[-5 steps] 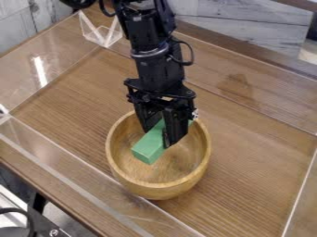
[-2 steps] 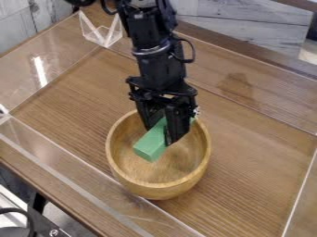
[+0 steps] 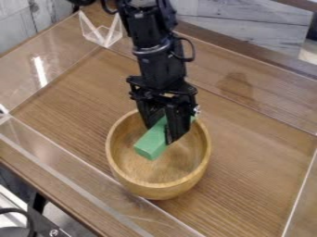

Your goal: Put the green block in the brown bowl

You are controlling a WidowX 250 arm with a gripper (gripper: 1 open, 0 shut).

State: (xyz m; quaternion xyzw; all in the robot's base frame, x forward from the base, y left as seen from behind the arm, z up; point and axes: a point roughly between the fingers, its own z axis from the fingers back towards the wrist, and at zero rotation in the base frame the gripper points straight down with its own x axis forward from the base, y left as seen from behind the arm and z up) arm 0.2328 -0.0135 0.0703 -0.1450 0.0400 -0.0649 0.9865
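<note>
Gripper (image 3: pixel 161 118) is down over the far part of the bowl, closed on the green block (image 3: pixel 151 141) as far as I can tell. The block's upper end sits between the fingertips; the contact itself is partly hidden by the black hardware.

Block: within the rim outline of the brown bowl (image 3: pixel 158 190), slanted, upper end at the fingers, lower end pointing down toward the bowl's near left. Can't tell if that lower end touches the bottom (single view, looking down, depth is poor).

Bowl: upright on the wooden table (image 3: pixel 247 165), interior visible around the near side of the block. Arm (image 3: pixel 158 60) comes in from the far side and covers part of the far rim.

Further out: a clear pointed object (image 3: pixel 99 30) on the far left of the table, and some black cable (image 3: pixel 18 220) at the near left corner. Neither looks to be in the way.

Progress: nearly done, my read. Block is picked and over or in the bowl; release and retreat are left. Next move: lower a touch if there's a gap, open, then lift straight up. Risks: block sticking to a finger on opening, or a finger catching the far rim on the way out (tight back there).
</note>
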